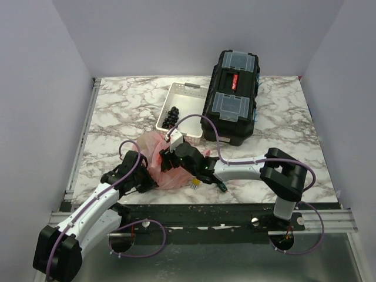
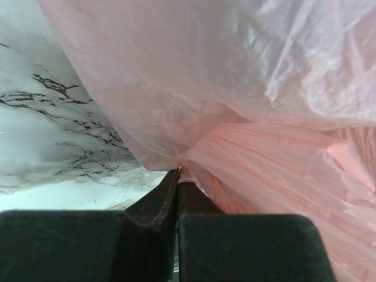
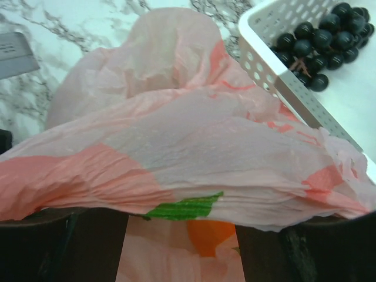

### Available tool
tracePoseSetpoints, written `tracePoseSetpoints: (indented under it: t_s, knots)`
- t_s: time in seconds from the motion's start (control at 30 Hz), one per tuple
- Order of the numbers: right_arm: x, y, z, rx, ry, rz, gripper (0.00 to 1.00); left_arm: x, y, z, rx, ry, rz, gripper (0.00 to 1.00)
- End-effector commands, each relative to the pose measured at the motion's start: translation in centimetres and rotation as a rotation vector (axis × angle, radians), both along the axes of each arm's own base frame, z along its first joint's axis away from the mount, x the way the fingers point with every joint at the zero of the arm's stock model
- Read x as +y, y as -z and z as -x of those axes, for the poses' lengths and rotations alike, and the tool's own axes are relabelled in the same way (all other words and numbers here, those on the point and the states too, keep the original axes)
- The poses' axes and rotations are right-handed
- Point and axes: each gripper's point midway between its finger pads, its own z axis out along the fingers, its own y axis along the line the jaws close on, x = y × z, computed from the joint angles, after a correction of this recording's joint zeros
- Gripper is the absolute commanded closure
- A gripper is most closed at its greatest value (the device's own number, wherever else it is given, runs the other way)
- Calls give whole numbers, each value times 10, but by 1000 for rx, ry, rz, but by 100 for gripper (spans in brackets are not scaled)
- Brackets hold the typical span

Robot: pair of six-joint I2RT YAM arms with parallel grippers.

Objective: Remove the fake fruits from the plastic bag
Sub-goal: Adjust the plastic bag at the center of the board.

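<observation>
Top view: the bag [image 1: 154,154] lies crumpled at the tray's [image 1: 191,106] 7 o'clock. The left claw [image 1: 141,176] is at its 8 o'clock edge and the right claw [image 1: 171,157] at its 3 o'clock. No other fruit lies outside; the tray holds only grapes [image 1: 172,116].

Left wrist: jaws closed, pinching a gather of bag film.

Right wrist: jaws spread wide, gripping nothing, with film draped over them. An orange fruit [image 3: 208,235] shows through, and a green patch [image 3: 185,208] is perhaps another.

Only the grapes are out yet, so the rest of the emptying remains.

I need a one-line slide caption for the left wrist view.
Left gripper pinches a gathered fold of the pink plastic bag over the marble table.
</observation>
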Motion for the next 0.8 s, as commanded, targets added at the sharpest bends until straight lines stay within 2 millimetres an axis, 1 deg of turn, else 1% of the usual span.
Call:
tracePoseSetpoints:
  t_s: [0.0, 0.03, 0.1, 0.13, 0.2, 0.27, 0.37, 0.47, 0.6, 0.67, 0.73, 0.77]
  knots:
    - [29, -3, 19, 13, -187, -89, 32, 8, -4, -3, -13, -58, -28, 100]
    - [35, -3, 22, 26, -205, -112, 34, 9, -6, -3, -19, -63, -28, 100]
    - [45, 0, 24, 65, -215, -137, 44, 7, -12, -6, -44, -71, -12, 100]
    - [48, 4, 24, 80, -212, -144, 48, 7, -14, -6, -55, -74, -3, 100]
    - [52, 11, 23, 103, -202, -152, 50, 8, -18, -7, -76, -94, 4, 100]
    - [53, 15, 24, 125, -197, -152, 55, 11, -27, -8, -111, -109, 12, 100]
    - [53, 21, 31, 145, -221, -162, 56, 15, -40, -12, -192, -130, 24, 100]
    - [55, 32, 33, 170, -238, -126, 52, 19, -38, -11, -195, -159, 26, 100]
    - [54, 42, 38, 193, -253, -110, 40, 15, -34, -9, -173, -136, 31, 100]
    - [49, 41, 38, 201, -230, -120, 34, 16, -29, -6, -144, -140, 18, 100]
    - [44, 32, 40, 198, -224, -145, 29, 17, -27, -3, -126, -137, 10, 100]
    - [42, 32, 42, 197, -228, -149, 27, 20, -25, -2, -124, -145, -1, 100]
